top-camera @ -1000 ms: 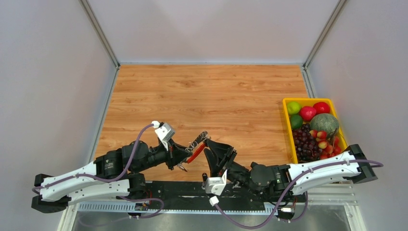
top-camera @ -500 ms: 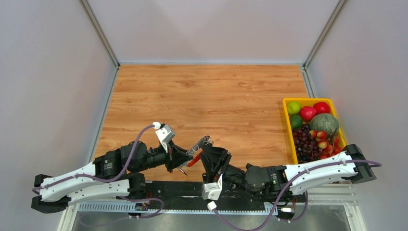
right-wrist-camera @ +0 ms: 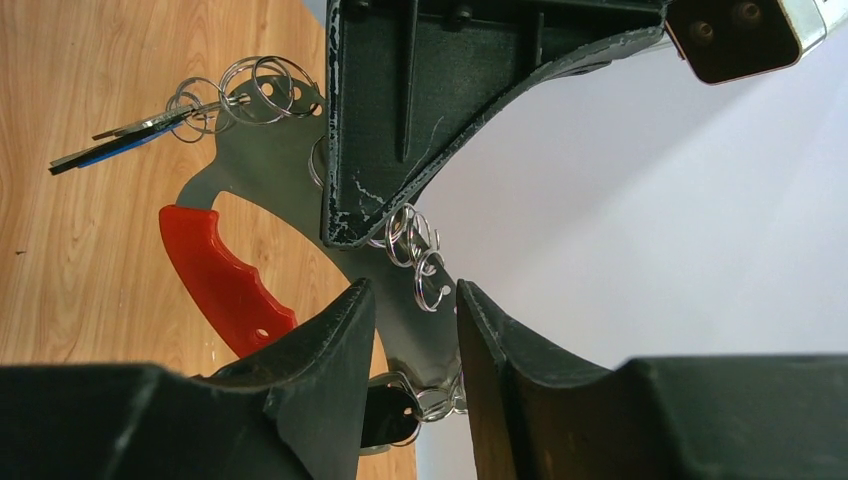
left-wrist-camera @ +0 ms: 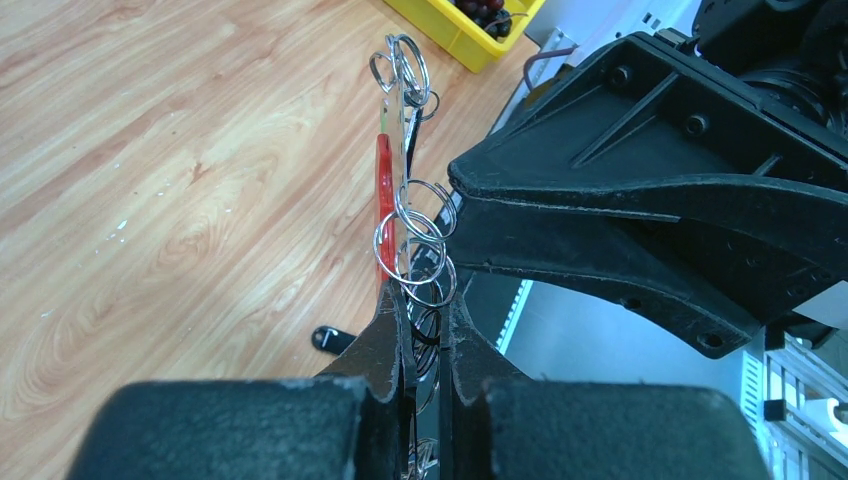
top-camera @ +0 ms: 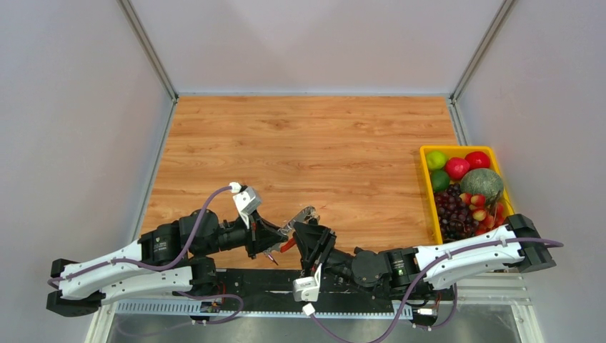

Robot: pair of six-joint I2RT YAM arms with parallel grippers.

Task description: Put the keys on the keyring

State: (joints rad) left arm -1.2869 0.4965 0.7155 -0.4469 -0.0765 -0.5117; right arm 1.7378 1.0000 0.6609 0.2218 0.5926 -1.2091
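Observation:
My left gripper (top-camera: 276,238) is shut on the keyring (top-camera: 288,245), a flat silver plate with a red grip and several silver split rings, and holds it above the table's near edge. In the left wrist view its fingers (left-wrist-camera: 392,330) clamp the plate below the red grip (left-wrist-camera: 384,190). My right gripper (top-camera: 304,233) is open right beside it. In the right wrist view (right-wrist-camera: 412,300) its jaws are in front of the plate's lower end, still open. Keys (right-wrist-camera: 115,142), one with a blue edge, hang from rings at the far end. A black key head (right-wrist-camera: 388,412) hangs from rings at the near end.
A yellow bin (top-camera: 426,196) of fruit stands at the table's right edge, also in the left wrist view (left-wrist-camera: 470,45). The two grippers are nearly touching over the table's near edge. Grey walls enclose the wooden table (top-camera: 314,143).
My right gripper has moved left and closer to the left gripper, so its jaws now sit just beside the keyring's plate. The left gripper and keyring shifted slightly down.

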